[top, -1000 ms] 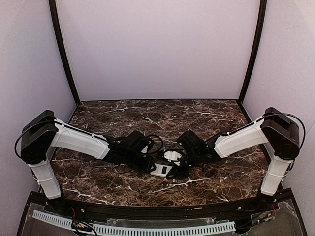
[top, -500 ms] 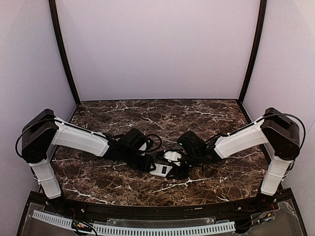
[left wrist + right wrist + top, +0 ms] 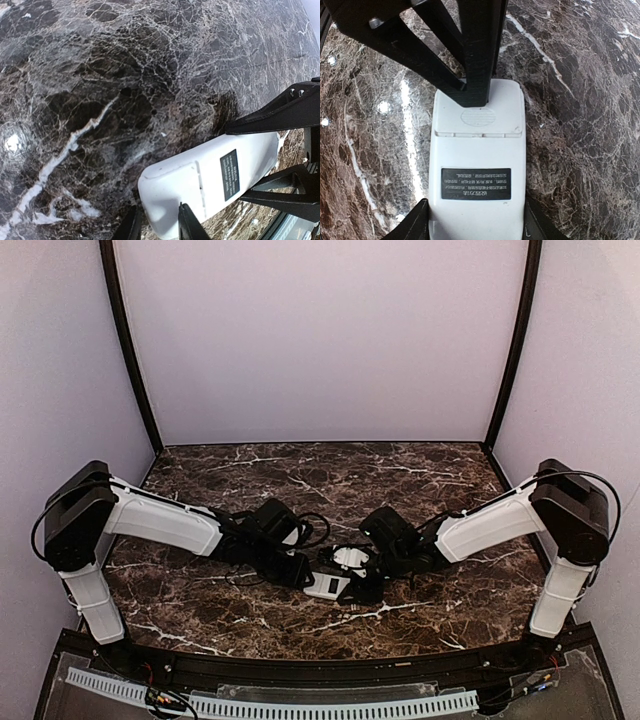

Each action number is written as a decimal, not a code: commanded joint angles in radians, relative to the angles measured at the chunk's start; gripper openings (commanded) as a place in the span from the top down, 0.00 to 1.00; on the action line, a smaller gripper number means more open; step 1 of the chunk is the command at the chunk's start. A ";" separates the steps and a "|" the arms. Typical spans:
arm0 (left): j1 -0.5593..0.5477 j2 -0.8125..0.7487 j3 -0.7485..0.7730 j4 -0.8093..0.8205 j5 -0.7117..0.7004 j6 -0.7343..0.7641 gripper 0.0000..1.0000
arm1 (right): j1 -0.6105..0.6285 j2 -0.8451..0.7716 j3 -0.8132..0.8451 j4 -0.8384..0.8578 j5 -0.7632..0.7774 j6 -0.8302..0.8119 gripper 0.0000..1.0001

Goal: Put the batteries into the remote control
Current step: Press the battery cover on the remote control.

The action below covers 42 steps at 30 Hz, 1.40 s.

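1. Both my grippers stood at the remote control [image 3: 328, 586], which lay back up on the marble table [image 3: 250, 470], its battery cover [image 3: 479, 112] in place.
2. My right gripper [image 3: 475, 227] clamped the remote's labelled end across its width.
3. My left gripper [image 3: 160, 227] straddled a corner of the cover end, one finger [image 3: 480, 75] pressed on the cover's ribbed patch; whether it gripped, I could not tell.

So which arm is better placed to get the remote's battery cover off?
Left. The left end effector rests on the cover's ridged patch, so it could likely slide it off. The right end effector grips the remote's label end, seemingly steadying it.
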 commanded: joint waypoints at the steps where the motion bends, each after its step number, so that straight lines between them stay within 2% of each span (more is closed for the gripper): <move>1: -0.012 0.074 -0.039 -0.182 -0.046 0.028 0.77 | 0.022 0.074 -0.015 0.003 0.035 0.010 0.83; 8: -0.024 0.094 -0.031 -0.210 -0.065 0.032 0.88 | 0.022 0.077 -0.010 0.001 0.035 0.011 0.83; 14: -0.042 0.119 -0.036 -0.209 -0.033 0.022 0.93 | 0.022 0.079 -0.012 0.004 0.042 0.015 0.84; 21: -0.068 0.142 -0.080 -0.152 0.042 -0.030 0.92 | 0.022 0.084 -0.009 0.015 0.045 0.022 0.85; 29: -0.080 0.151 -0.114 -0.099 0.113 -0.070 0.81 | 0.022 0.096 0.001 0.030 0.052 0.033 0.90; 42: -0.096 0.173 -0.140 -0.022 0.203 -0.099 0.89 | 0.021 0.098 0.000 0.078 0.069 0.050 0.99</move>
